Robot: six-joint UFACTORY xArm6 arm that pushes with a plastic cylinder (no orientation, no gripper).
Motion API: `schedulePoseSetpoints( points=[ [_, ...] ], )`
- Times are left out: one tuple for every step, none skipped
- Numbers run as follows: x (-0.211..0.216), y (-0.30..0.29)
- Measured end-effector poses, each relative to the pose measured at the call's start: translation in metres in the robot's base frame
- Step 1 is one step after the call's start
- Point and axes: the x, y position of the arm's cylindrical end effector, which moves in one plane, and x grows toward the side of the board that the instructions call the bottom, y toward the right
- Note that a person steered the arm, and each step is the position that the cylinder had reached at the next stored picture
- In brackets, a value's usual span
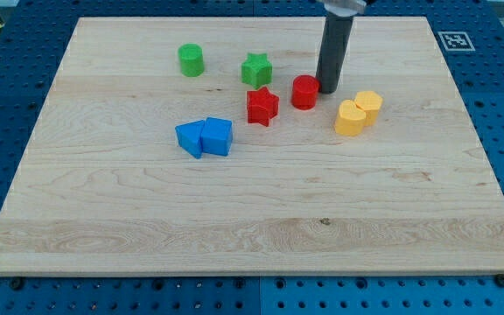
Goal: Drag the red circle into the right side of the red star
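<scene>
The red circle (304,92) is a short cylinder a little above the board's middle. The red star (262,106) lies just to its left and slightly lower, with a narrow gap between them. My tip (327,90) is the lower end of a dark rod that comes down from the view's top. It stands right against the red circle's right side, and looks to be touching it.
A green star (256,69) sits just above the red star. A green cylinder (191,60) is further left. Two blue blocks (206,137) lie together lower left. Two yellow blocks (358,112) lie right of my tip. The wooden board (252,236) rests on a blue pegboard.
</scene>
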Motion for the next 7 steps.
schedulePoseSetpoints(
  points=[
    [0.025,-0.001],
    [0.037,-0.001],
    [0.037,-0.001],
    [0.023,0.006],
    [-0.001,0.016],
    [-0.004,0.015],
    [0.006,0.001]
  ],
)
